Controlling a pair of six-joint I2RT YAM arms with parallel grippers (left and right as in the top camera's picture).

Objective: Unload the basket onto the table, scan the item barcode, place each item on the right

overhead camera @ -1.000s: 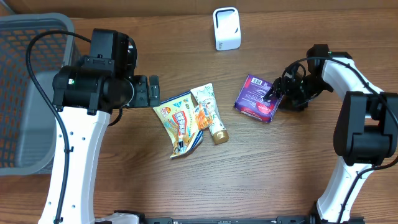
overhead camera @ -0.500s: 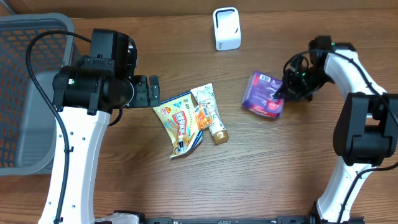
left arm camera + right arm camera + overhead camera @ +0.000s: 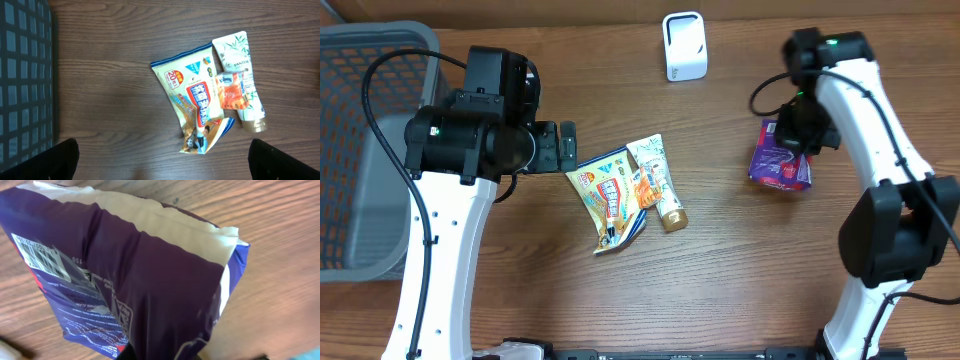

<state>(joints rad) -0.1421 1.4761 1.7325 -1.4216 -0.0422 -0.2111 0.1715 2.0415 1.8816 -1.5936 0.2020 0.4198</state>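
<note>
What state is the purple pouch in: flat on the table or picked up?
Picked up: the right gripper is shut on the purple pouch, which stands tilted in the wrist view, barcode label showing.

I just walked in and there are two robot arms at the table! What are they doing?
The right gripper has its jaws shut on a purple packet, holding it over the wooden table, some way from the white scanner. A barcode label shows on the packet's side. The left gripper hangs open by a yellow snack packet and a tube, touching neither. A grey basket sits beside the left arm.
</note>
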